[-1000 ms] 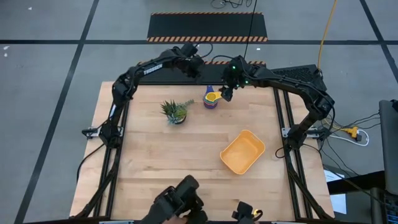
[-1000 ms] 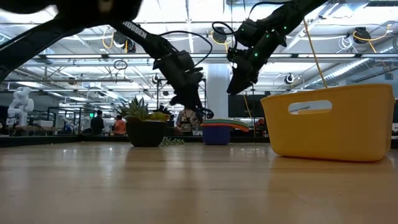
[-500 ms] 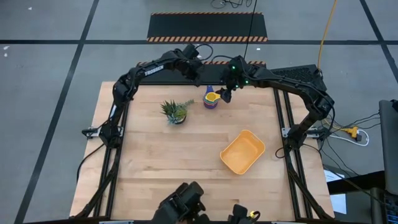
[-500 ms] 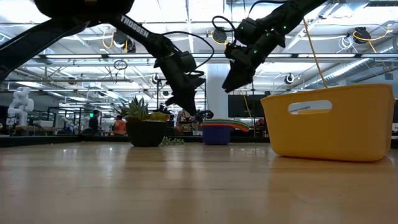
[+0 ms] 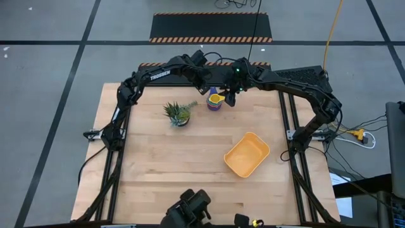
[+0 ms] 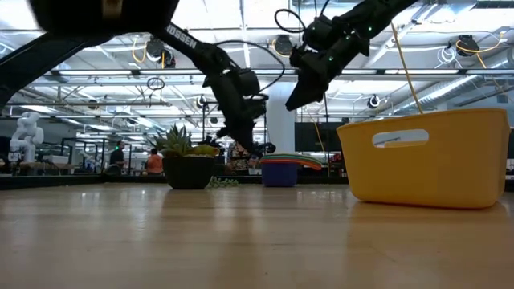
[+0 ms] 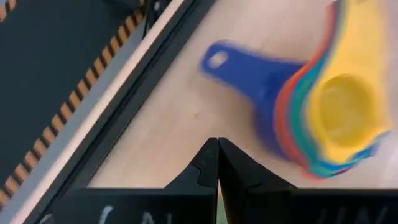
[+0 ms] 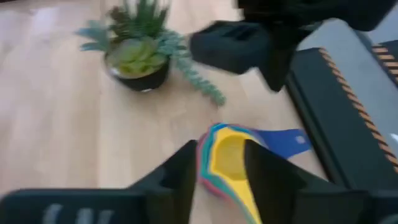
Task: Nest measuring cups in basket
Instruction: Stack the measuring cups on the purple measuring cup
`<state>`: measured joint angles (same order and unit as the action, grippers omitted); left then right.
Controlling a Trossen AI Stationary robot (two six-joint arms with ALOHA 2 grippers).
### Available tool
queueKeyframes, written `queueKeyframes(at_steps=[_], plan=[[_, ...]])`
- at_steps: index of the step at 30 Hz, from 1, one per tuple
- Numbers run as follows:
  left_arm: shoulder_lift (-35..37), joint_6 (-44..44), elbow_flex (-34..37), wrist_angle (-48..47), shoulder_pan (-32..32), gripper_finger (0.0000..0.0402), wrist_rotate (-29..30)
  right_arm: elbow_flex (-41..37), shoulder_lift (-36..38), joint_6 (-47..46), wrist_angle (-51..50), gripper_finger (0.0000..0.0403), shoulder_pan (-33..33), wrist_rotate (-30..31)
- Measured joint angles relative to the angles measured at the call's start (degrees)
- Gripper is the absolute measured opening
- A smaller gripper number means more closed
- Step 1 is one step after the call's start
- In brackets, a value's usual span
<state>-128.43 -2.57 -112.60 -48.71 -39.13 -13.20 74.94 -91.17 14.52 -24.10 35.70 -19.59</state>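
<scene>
Blurred nested measuring cups (image 7: 329, 112) sit near the table's far edge. Left gripper (image 7: 217, 163), fingers pressed together, hovers beside them; right gripper (image 8: 221, 165) fingers are well above the stack, not touching it.

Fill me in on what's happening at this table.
Both arms reach over the far edge of the table, where the measuring cups sit nested in one stack, yellow on top. The right gripper hovers over the stack, fingers apart, nothing held. The left gripper is shut and empty beside it. The basket sits empty nearer the right side, with a potted plant left of the cups.
</scene>
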Motion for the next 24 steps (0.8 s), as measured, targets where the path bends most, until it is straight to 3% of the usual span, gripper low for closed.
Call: queueKeyframes(at_steps=[6,16,21,24], plan=[[-4.1,-1.2,0.1,-0.8,-1.1,0.0001,-1.6,0.0,2.9,0.0,-1.4,0.0012,-1.3,-0.2],[-4.6,-0.5,0.0,5.5,-0.7,0.0001,-4.7,0.0,3.9,-0.3,-1.9,0.0002,-1.3,-0.1],[-5.7,-2.3,0.0,2.9,-0.7,0.0001,0.3,0.0,3.9,-0.3,-1.9,0.0002,-1.6,-0.2],[-5.6,-1.5,0.0,5.5,-0.7,0.0001,0.2,0.0,3.9,-0.1,-1.7,0.0001,-1.7,-0.2]])
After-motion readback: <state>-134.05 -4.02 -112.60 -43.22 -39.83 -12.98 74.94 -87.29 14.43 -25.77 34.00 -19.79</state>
